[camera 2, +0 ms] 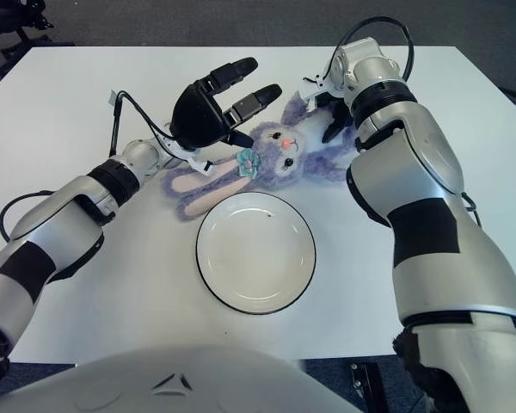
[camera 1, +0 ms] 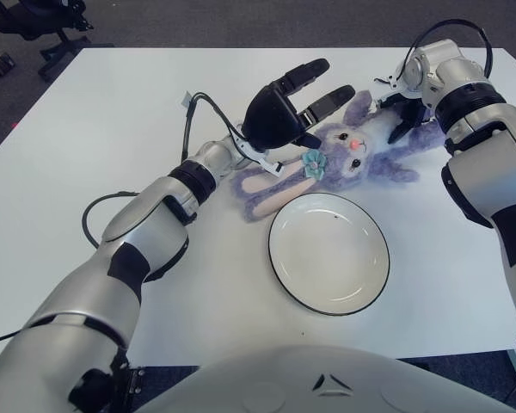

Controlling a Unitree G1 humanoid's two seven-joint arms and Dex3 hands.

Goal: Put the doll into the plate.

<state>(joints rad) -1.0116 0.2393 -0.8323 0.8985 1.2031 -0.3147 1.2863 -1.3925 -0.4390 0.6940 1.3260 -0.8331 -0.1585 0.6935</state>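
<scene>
Left hand [camera 1: 285, 110] over doll [camera 1: 354, 151]

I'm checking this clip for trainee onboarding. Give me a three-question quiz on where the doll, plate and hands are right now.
1. True or false: the doll already lies inside the plate.
2. Which hand hovers with fingers spread over the doll's head end? A) left hand B) right hand
3. Fill in: the plate holds ____ at this moment.

Key
1. False. The doll lies on the table, just beyond the plate's far rim.
2. A. The right hand is at the doll's far end, its fingers against the plush.
3. Nothing.
</scene>
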